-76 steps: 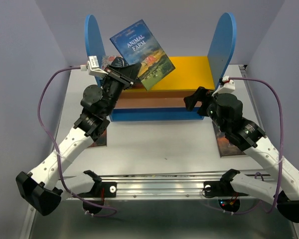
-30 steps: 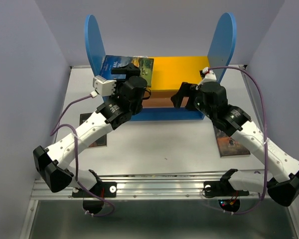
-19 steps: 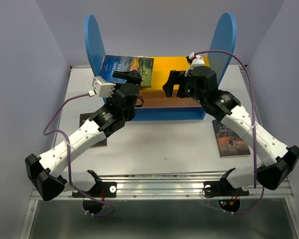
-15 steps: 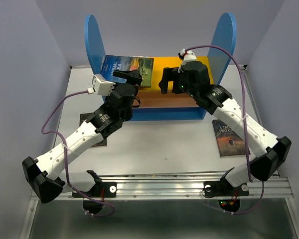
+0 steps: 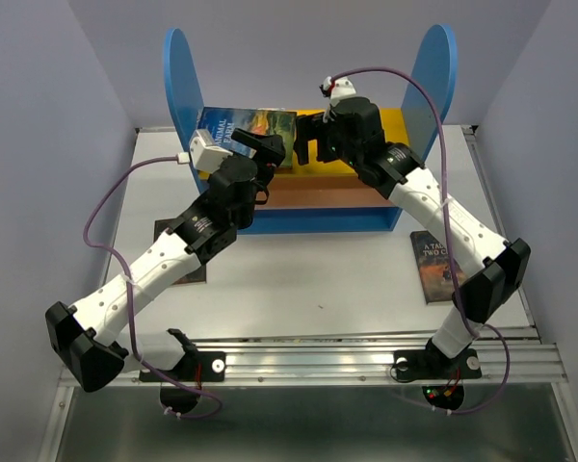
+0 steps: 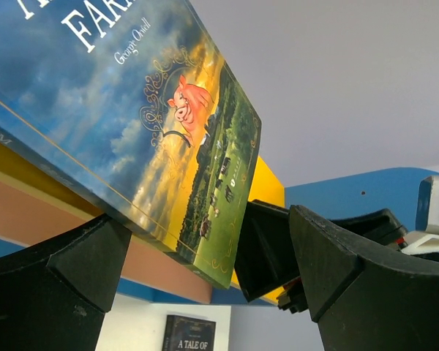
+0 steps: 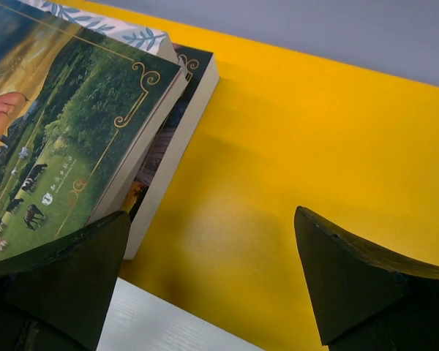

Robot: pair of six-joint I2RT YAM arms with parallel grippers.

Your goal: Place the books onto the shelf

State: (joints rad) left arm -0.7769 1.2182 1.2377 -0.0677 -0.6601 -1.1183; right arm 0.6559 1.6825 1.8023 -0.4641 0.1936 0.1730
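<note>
The shelf [image 5: 433,77] has blue side panels and a yellow top board [image 7: 314,146]. The green Animal Farm book [image 5: 243,128] lies face up on a small stack of books at the board's left end. Its near right corner [image 6: 212,241] sits between the wide-apart fingers of my left gripper [image 5: 262,154], which is open. My right gripper [image 5: 311,149] hovers open over the yellow board, just right of the stack. In the right wrist view Animal Farm [image 7: 66,124] rests on a floral-cover book [image 7: 132,33] and a dark one [image 7: 179,110].
A dark book titled A Tale of Two Cities [image 5: 441,265] lies flat on the white table to the right of the shelf. Another dark book [image 5: 178,262] lies on the left, partly under my left arm. The two grippers are close together above the shelf.
Animal Farm has gone from held in the air to lying on the stack, and my left gripper has opened. My right arm swung left over the yellow board to the book's right edge.
</note>
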